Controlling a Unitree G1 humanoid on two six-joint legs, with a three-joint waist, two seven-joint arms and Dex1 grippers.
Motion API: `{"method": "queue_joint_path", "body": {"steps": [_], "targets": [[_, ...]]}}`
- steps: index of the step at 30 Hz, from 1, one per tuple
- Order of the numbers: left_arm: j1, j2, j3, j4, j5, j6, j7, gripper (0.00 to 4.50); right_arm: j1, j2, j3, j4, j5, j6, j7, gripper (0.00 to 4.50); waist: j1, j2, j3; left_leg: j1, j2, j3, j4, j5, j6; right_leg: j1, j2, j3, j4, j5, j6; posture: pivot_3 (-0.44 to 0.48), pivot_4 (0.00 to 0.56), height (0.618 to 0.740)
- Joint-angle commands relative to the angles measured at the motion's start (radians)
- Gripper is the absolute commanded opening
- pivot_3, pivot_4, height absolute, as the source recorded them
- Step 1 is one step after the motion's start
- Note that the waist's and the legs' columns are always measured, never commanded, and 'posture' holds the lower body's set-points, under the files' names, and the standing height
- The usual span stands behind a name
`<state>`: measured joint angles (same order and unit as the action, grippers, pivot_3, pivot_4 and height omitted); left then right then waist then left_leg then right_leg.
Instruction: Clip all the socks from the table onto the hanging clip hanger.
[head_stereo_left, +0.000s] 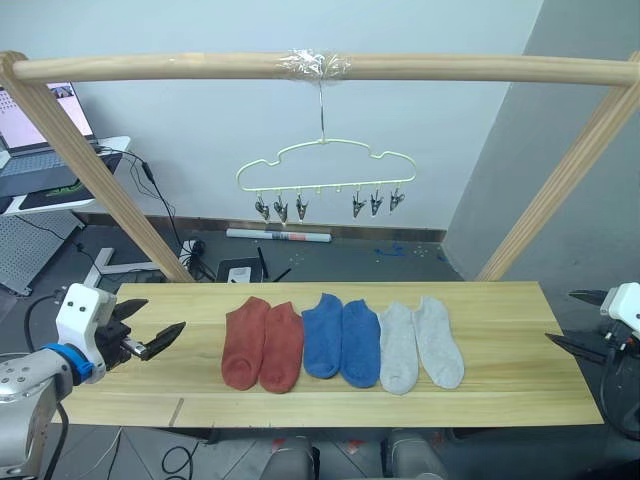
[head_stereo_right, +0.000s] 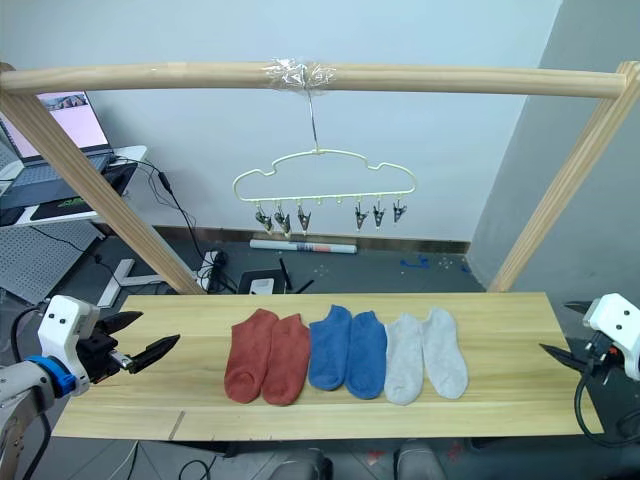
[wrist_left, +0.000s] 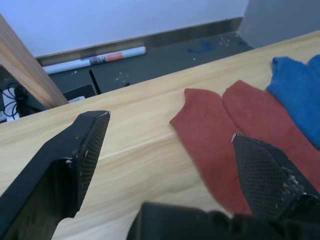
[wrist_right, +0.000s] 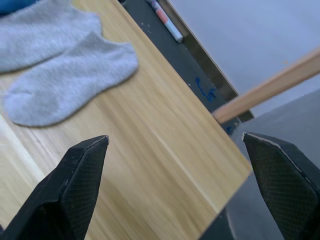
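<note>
Several socks lie in a row on the light-wood table (head_stereo_left: 500, 395): two rust-red socks (head_stereo_left: 262, 344), two blue socks (head_stereo_left: 342, 340), two light grey socks (head_stereo_left: 420, 344). Above them the pale-yellow clip hanger (head_stereo_left: 325, 170) hangs by its hook from the top pole, its clips bare. My left gripper (head_stereo_left: 150, 328) hovers open over the table's left end, left of the red socks (wrist_left: 220, 130), holding nothing. My right gripper (head_stereo_left: 580, 322) is open at the table's right end, apart from the grey socks (wrist_right: 60, 85), holding nothing.
A round wooden frame (head_stereo_left: 330, 67) spans the table, with slanted poles at left (head_stereo_left: 90, 170) and right (head_stereo_left: 560, 180). Behind on the left stands a desk with a laptop (head_stereo_right: 55, 125). A white tube (head_stereo_left: 278, 236) and cables lie on the floor beyond the table.
</note>
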<state>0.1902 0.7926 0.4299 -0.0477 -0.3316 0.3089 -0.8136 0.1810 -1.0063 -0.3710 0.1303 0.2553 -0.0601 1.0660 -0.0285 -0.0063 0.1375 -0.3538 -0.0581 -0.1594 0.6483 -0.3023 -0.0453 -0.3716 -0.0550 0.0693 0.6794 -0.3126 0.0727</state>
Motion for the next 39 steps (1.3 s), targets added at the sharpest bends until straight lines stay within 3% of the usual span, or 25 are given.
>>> {"method": "queue_joint_path", "body": {"steps": [1,10,20,26,39], "targets": [[-0.028,-0.034,0.023,-0.069,-0.021,0.03,0.067,4.45,0.006,0.008,-0.045,-0.132,0.049,0.067,-0.018,4.5,-0.001,0.0,0.001,0.0,0.0,0.0,0.0,0.0,0.0,0.0,0.0,0.0,0.0,0.0,0.0,-0.009,0.136,0.74],[-0.169,-0.218,-0.079,-0.243,-0.025,0.144,0.266,4.45,-0.031,0.088,-0.043,-0.44,0.169,0.321,-0.135,4.5,0.001,-0.006,0.007,-0.001,0.0,-0.001,0.002,0.0,0.0,0.001,0.0,-0.001,0.0,0.0,0.0,-0.041,0.174,0.74],[-0.375,-0.37,-0.154,-0.256,0.013,0.053,0.409,4.45,-0.137,0.146,0.014,-0.662,0.293,0.548,-0.239,4.5,-0.003,-0.01,0.048,-0.008,0.0,-0.002,0.012,0.0,0.0,-0.002,0.0,-0.002,0.0,0.001,0.001,-0.068,0.222,0.74],[-0.397,-0.418,-0.192,-0.22,0.05,-0.015,0.445,3.04,-0.236,0.153,0.055,-0.686,0.325,0.603,-0.264,4.5,-0.004,-0.013,0.07,-0.009,-0.001,-0.002,0.013,-0.001,0.001,-0.002,0.0,-0.003,0.0,0.001,0.001,-0.096,0.246,0.74],[-0.528,-0.528,-0.24,0.017,0.116,-0.229,0.521,3.04,-0.458,0.225,0.202,-0.681,0.342,0.677,-0.315,4.5,-0.014,-0.019,0.109,-0.012,-0.001,-0.002,0.014,-0.001,0.001,-0.004,0.0,-0.004,0.0,0.001,0.001,-0.129,0.287,0.74]]}}
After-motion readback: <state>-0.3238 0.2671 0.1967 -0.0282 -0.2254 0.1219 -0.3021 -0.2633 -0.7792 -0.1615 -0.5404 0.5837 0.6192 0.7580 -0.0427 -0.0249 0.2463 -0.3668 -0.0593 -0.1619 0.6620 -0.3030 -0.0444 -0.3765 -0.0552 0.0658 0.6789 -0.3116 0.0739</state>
